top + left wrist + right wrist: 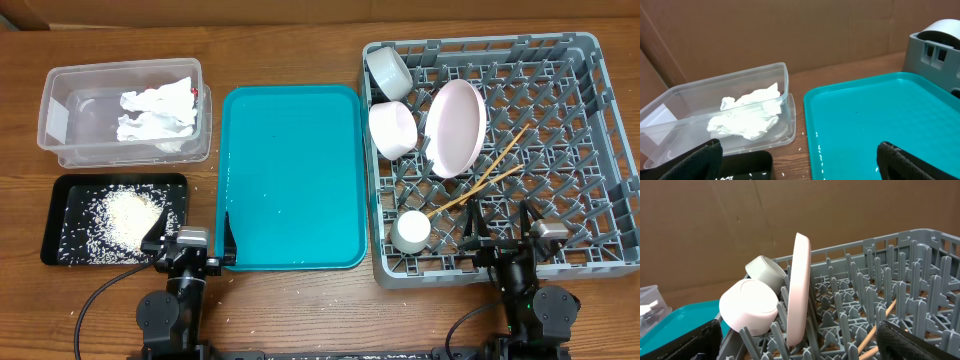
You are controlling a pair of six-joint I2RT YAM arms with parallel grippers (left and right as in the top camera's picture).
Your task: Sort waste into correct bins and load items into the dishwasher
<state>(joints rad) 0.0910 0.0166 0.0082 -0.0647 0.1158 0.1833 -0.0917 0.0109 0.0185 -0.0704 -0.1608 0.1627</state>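
Note:
Crumpled white napkins (155, 112) with red stains lie in the clear tub (60, 95); they also show in the left wrist view (747, 117). Rice (128, 215) lies piled in the black tray (60, 252). The grey dish rack (600, 130) holds a plate on edge (456, 127), two bowls (391, 128) (388, 70), a cup (410, 232) and two chopsticks (485, 170). The plate (800, 287) and bowls (749, 305) show in the right wrist view. My left gripper (190, 238) is open and empty at the teal tray's near left corner. My right gripper (500, 228) is open and empty over the rack's near edge.
The teal tray (290, 175) lies between the bins and the rack, with a few rice grains near its left edge (817, 150). Loose grains also lie on the wooden table (215, 300) near the black tray. A cardboard wall (790, 30) stands behind.

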